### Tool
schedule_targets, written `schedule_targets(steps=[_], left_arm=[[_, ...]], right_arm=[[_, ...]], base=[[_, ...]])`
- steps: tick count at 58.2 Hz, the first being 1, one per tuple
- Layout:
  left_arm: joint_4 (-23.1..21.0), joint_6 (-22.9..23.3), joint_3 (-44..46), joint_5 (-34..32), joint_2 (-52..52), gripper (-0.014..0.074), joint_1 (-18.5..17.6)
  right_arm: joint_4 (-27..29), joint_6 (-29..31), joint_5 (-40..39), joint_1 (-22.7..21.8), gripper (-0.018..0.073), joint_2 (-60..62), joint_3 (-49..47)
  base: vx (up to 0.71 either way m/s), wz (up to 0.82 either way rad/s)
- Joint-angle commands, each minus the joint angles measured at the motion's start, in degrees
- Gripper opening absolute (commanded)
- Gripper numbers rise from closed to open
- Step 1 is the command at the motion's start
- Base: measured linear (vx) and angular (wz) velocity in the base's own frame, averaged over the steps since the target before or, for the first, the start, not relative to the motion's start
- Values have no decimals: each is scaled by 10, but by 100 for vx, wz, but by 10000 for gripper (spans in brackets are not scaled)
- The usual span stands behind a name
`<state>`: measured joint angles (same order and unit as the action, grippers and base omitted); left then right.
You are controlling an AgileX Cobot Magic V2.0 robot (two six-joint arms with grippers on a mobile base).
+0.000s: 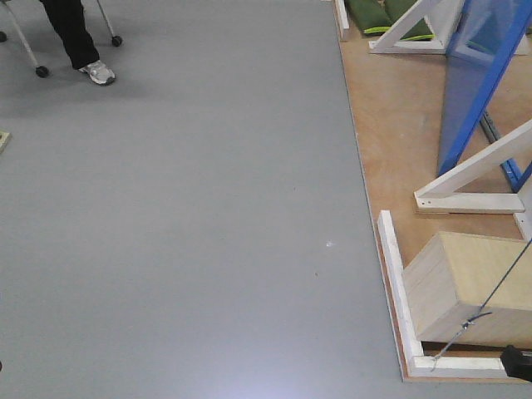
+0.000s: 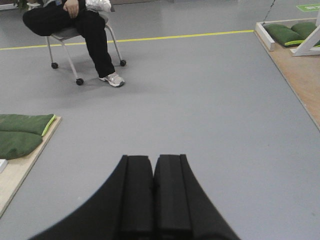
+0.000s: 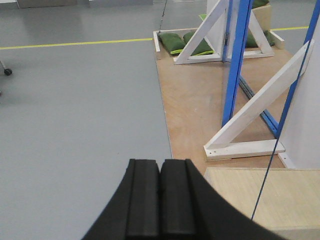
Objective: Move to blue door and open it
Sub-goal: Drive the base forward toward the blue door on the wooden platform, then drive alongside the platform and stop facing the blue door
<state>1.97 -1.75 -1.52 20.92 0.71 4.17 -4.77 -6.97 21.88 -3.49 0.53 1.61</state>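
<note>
A: Where is the tall glossy blue door (image 1: 467, 91)?
B: At the upper right of the front view. It stands on the light brown wooden platform (image 1: 391, 133), to the right of the smooth grey floor (image 1: 183, 208). From the right wrist the blue door (image 3: 235, 65) shows nearly edge-on, as a thin blue upright. I cannot make out its handle.
A: What is around it?
B: White-painted diagonal wooden braces (image 1: 486, 158) lean up beside it. A pale plywood box (image 1: 465, 283) sits nearer the camera on the same platform, with a thin dark cable (image 1: 479, 315) crossing in front of it. 2 dark green cushions (image 3: 182, 42) lie at the platform's far corner.
A: And the left claw (image 2: 153, 161)?
B: Its 2 black pads are pressed together with nothing between them. It points over open floor toward a person in black trousers (image 2: 75, 22) seated on a wheeled metal chair (image 2: 62, 34), in front of a yellow floor line (image 2: 190, 35).
A: The right claw (image 3: 160, 164)?
B: Also closed tight, pads touching, holding nothing. It hangs near the platform's edge, well apart from the door.
</note>
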Motion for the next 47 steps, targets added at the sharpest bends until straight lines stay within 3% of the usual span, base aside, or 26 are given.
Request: schedule_targets(steps=[1, 47], left_arm=[[-3, 1, 0, -45, 9, 70, 0], [-3, 1, 0, -45, 9, 70, 0]], right_arm=[[-3, 2, -45, -2, 2, 11, 11], [-3, 2, -45, -2, 2, 11, 11]], base=[[39, -9], [42, -4]])
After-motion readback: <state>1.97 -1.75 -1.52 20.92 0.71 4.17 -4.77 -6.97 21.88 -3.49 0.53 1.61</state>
